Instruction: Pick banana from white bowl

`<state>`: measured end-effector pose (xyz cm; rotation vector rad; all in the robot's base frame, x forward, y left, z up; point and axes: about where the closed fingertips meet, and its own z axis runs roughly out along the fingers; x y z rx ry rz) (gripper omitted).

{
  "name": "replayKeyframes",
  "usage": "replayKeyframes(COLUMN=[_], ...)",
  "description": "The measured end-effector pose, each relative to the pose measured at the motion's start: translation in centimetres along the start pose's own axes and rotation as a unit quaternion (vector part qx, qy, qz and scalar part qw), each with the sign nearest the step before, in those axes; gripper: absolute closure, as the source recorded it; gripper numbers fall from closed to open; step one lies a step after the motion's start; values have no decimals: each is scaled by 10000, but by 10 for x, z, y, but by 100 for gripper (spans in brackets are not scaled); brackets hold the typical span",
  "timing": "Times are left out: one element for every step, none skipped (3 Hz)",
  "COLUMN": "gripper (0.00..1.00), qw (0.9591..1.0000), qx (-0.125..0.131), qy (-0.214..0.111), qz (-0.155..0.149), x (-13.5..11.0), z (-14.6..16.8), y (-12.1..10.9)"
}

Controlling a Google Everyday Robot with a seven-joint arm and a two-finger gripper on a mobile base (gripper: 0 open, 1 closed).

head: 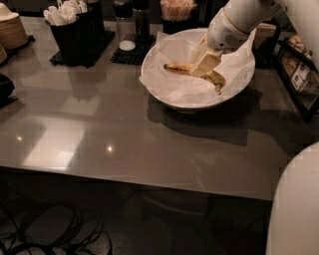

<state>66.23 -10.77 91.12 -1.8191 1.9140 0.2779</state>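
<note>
Glossy grey-brown table (124,124) with 2 small light glints (109,148), dark floor (174,224) and tangled black cables (45,234) beneath.

Tool (205,62) in white bowl (199,103); containers (79,30) crowd behind.

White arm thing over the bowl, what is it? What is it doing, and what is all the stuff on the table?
That is a robot's arm. At its tip is its hand, moving up in the white bowl, right at the middle of the banana. It seems to have gripped the banana. The bowl is lined with crinkly white paper and stands on a shiny grey table. One camera took this, looking down at the table. The white lump at the bottom right is the robot's body. At the back are a black holder with white things in it and a stack of tan plates.
</note>
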Motion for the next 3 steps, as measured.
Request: replayKeyframes(gripper=[100,100,100], qw=[10000,9998,9997], qx=[34,159,207], qy=[-26,15,59], qz=[-79,-120,-109], x=[-9,-19,-20], z=[-35,-72,-96], y=[26,54,73])
